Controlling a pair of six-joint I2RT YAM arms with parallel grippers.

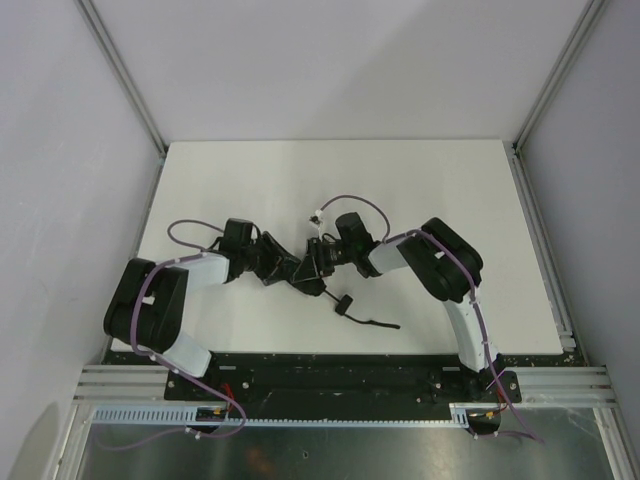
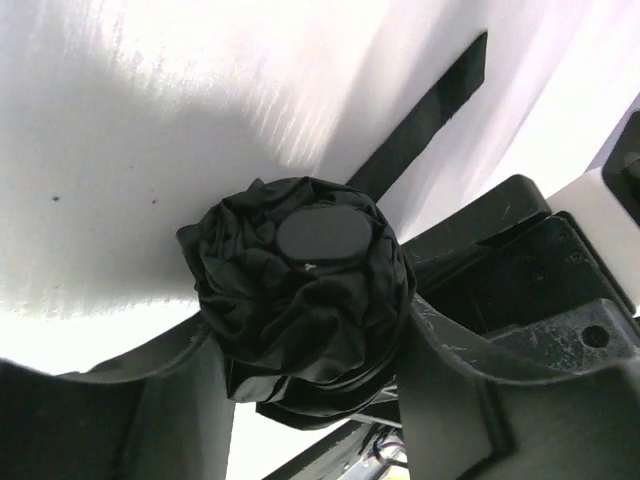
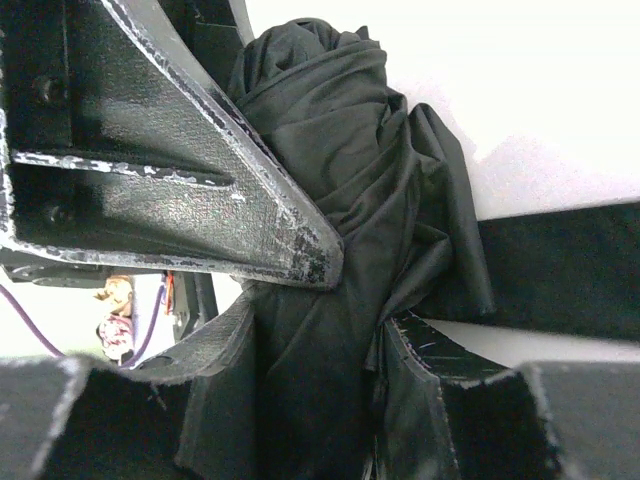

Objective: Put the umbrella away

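Start at your left gripper point(image 1: 278, 263): it reaches in to the middle of the table point(image 1: 300, 180), and its wrist view shows its two fingers point(image 2: 455, 390) closed partway, pressing either flank of the umbrella point(image 2: 300, 300), which it holds end-on. The umbrella lies low over the table centre, spanned between both arms. Your right gripper point(image 1: 318, 262) comes in from the other side, and its own camera shows it closed partway onto the gathered canopy point(image 3: 340, 180), cloth bulging out between the fingers. The step in hand looks to be bunching the canopy tight so that the strap point(image 1: 372, 321) can go round it. To do that well, keep the left grip firm as the anchor and do the moving with the right, so the folds do not spring loose; take care not to pinch cloth alone, or the shaft may slip inside it. The overhead view gives you only a dark knot where the arms meet, plus the strap trailing loose toward the near right. The left wrist adds the round end cap point(image 2: 322, 235) facing the lens. The right wrist adds the lie of the pleats. The shaft is hidden in all three.
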